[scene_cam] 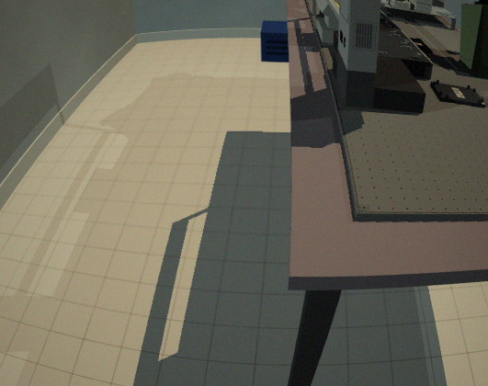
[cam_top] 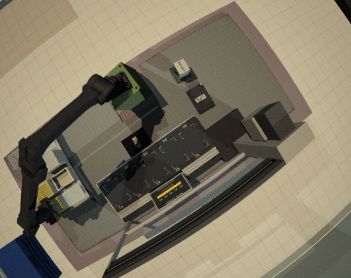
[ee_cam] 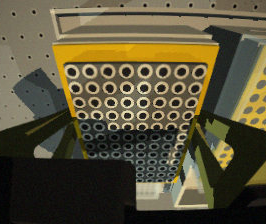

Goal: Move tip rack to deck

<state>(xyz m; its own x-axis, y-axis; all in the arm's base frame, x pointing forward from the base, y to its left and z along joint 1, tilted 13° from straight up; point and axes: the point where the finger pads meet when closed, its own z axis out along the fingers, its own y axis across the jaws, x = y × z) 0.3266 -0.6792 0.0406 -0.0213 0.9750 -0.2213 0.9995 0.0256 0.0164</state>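
In the wrist view a yellow tip rack [ee_cam: 135, 115] full of pale rings on a grey field lies right below me, under its clear cover. My gripper [ee_cam: 133, 111] is open, its two olive fingers straddling the rack's long sides, low over it and holding nothing. A second yellow rack [ee_cam: 253, 115] stands beside it at the right and shows yellow plate with dark holes. In the top view the gripper [cam_top: 53, 208] is over the full rack on the shelf at the lower left. The liquid handler deck [cam_top: 155, 167] with its corner brackets lies mid-table, bare.
The shelf also holds a white rack [cam_top: 74, 193], an open tan-rimmed box [cam_top: 63, 178] and other labware behind the arm. A dark nest plate [cam_top: 200, 98], the READY key [cam_top: 182, 68], a green block [cam_top: 129, 87] and a grey box [cam_top: 269, 120] stand farther along the table.
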